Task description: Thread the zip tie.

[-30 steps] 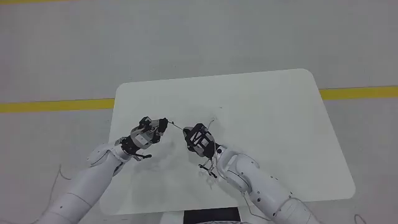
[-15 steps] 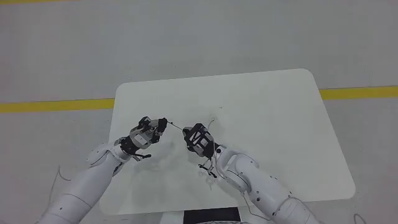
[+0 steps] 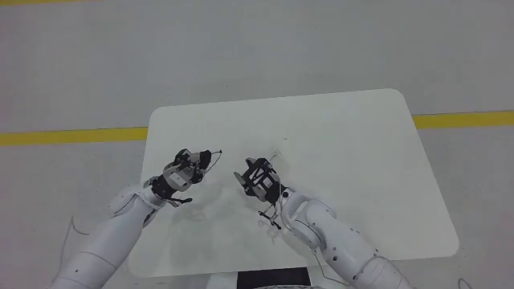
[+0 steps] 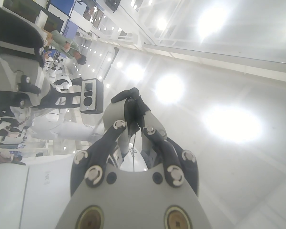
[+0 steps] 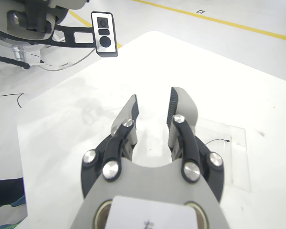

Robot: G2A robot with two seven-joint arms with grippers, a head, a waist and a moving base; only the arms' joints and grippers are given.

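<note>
Right fingers (image 5: 181, 106) opened, left fingers (image 4: 112, 113) pinch black zip tie (image 3: 215, 153)

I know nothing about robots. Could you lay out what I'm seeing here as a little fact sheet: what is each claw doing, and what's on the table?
Left claw: shut on the zip tie, held over the table
Right claw: open, holding nothing, over the table, apart from the left claw
Zip tie: thin and black, one end pinched, the free end curving back toward the left claw
Also on the table: a thin black strand lying on a clear sheet
Threading: no closed loop visible
</note>
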